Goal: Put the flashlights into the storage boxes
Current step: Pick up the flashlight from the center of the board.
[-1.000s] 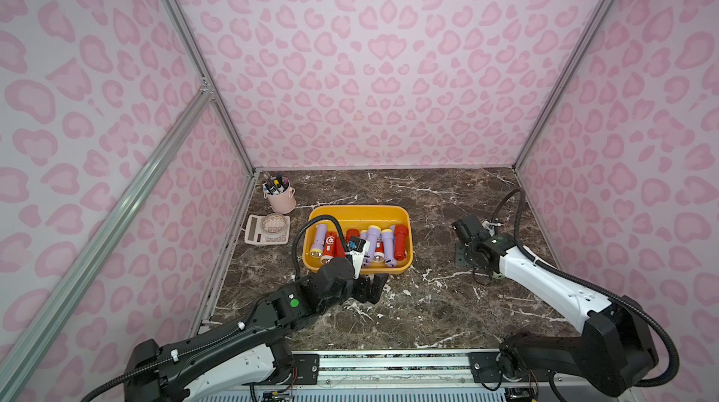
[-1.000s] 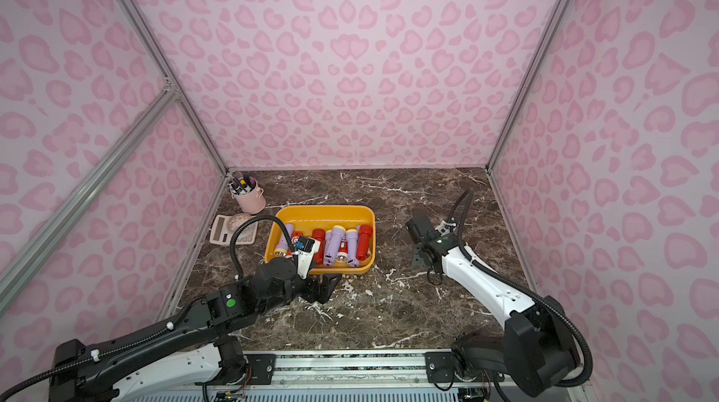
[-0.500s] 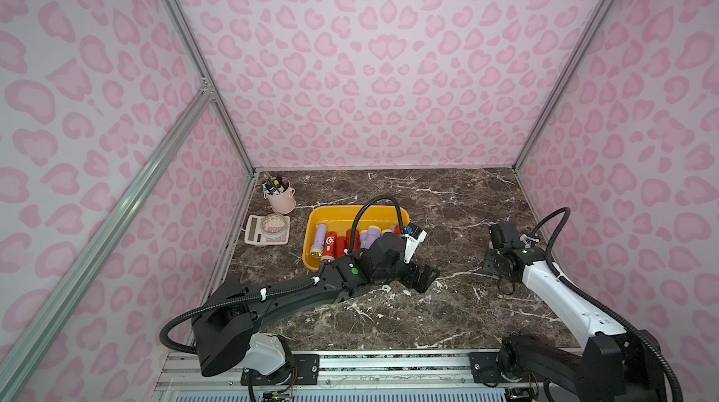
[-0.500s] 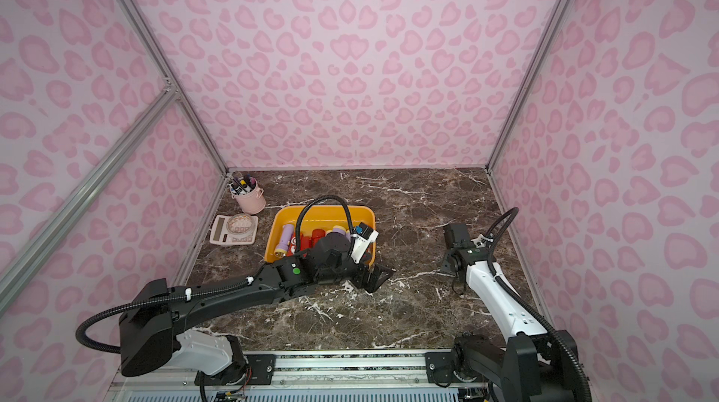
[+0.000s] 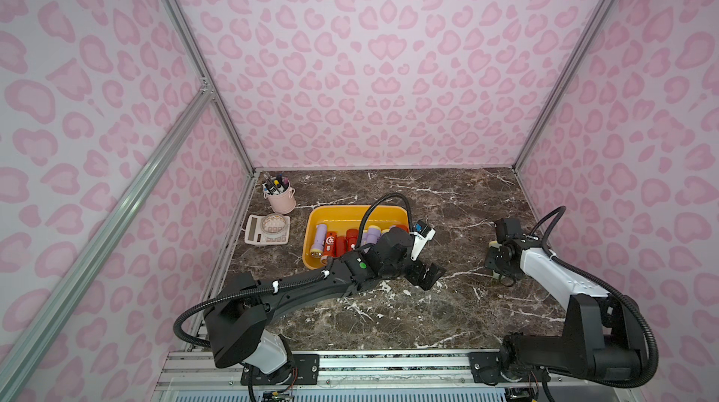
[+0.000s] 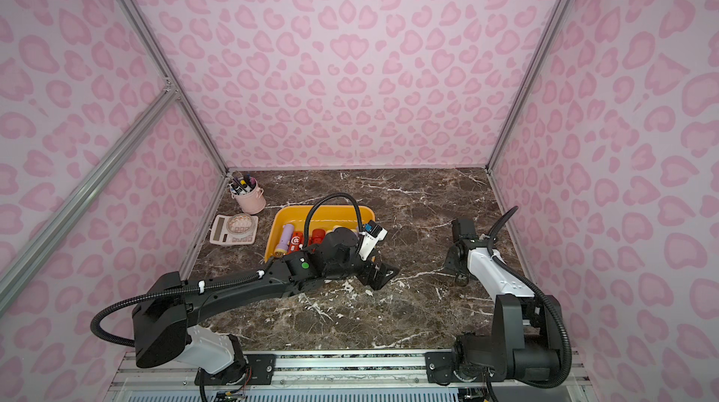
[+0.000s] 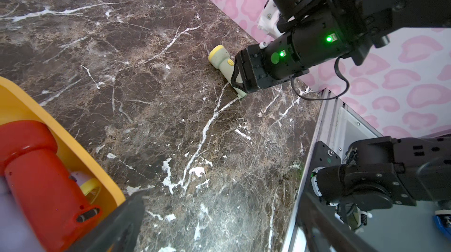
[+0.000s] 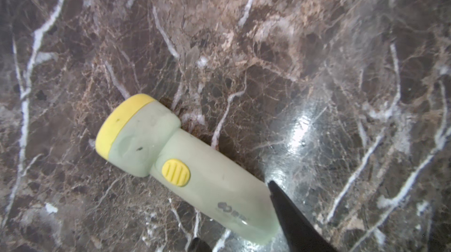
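The smooth pale green flashlight, yellow-capped with a ribbed yellow switch, lies on the veined brown marble table. Its tail sits between the right gripper's black fingers; one touches it, but whether they clamp it I cannot tell. The left gripper gapes empty beside the glossy yellow tray of red and lilac flashlights, which its arm partly covers.

The left arm is stretched low from the near left corner of the table toward its middle, the left gripper held wide open and empty; the right gripper, by the right edge, is closing on the tail of the pale green flashlight
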### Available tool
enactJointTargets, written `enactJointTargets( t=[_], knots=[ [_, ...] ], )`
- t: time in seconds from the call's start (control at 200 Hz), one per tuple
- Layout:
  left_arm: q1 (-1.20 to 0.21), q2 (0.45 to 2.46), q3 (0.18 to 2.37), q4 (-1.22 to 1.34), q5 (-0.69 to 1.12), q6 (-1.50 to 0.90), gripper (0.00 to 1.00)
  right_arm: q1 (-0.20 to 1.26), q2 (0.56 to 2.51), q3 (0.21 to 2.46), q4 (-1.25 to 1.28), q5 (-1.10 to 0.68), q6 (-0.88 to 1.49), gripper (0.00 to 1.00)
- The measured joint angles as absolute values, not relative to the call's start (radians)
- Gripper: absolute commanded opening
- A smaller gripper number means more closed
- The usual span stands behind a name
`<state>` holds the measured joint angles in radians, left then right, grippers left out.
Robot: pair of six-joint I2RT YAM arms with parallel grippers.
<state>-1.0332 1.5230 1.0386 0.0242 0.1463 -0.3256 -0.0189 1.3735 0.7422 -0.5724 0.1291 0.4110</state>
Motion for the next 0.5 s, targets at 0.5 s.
enactJointTargets(
  t=[0.5],
  knots=[
    [-1.025,1.498,0.994,0.01,0.107,-0.315,1.0,-0.028,1.494,0.797,-0.54,0.105,0.382,0.52]
  ],
)
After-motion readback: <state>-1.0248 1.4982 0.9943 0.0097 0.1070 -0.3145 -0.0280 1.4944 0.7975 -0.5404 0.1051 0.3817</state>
